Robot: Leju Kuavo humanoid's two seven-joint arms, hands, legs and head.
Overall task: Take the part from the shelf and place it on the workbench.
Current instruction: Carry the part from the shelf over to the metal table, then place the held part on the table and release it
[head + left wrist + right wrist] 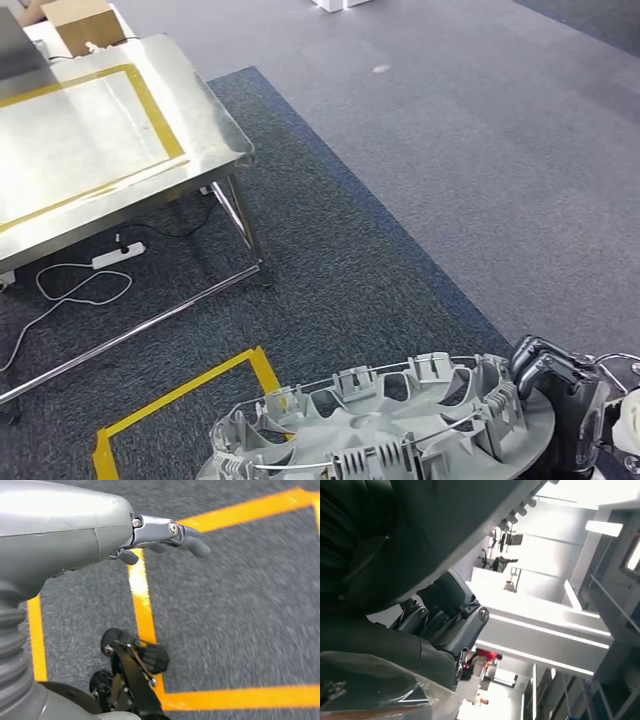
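Part, one, grey, held at rim by right hand; left hand spread, holding nothing; one workbench.

Head view high, facing down at carpet, left wrist close above it

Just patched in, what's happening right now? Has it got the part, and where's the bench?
The robot is carrying the part, a round grey wheel cover seen from its ribbed back side, low in the head view. Its right hand grips the cover's rim with dark fingers curled over the edge. The steel workbench, marked with a yellow tape outline, stands ahead and to the left, and the cover has not reached it yet. The left hand holds nothing and hangs above the carpet and the yellow floor tape.
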